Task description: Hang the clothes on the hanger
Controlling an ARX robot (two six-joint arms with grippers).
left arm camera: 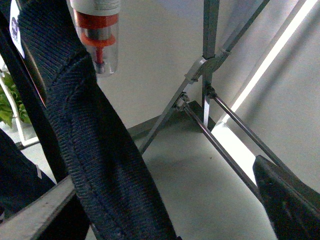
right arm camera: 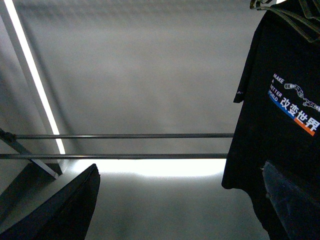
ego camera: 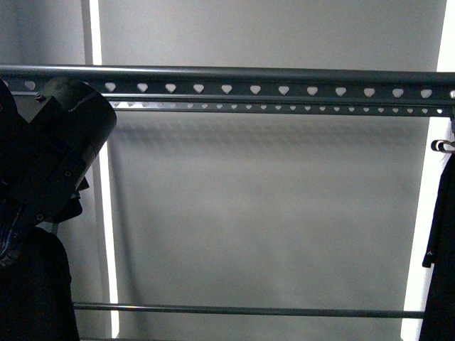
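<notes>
One T-shirt [right arm camera: 280, 125] hangs from the rack [ego camera: 242, 89]; right end effector [right arm camera: 177, 205] gapes empty, left end effector [left arm camera: 165, 200] indeterminate.

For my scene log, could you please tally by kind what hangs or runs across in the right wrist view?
Black printed T-shirt: 1
Thin horizontal bars: 2
Total: 3

Appears an indoor lab or studio: plain grey wall [ego camera: 270, 213], vertical light strip [ego camera: 106, 213], freestanding metal clothes rack [ego camera: 284, 90].
</notes>
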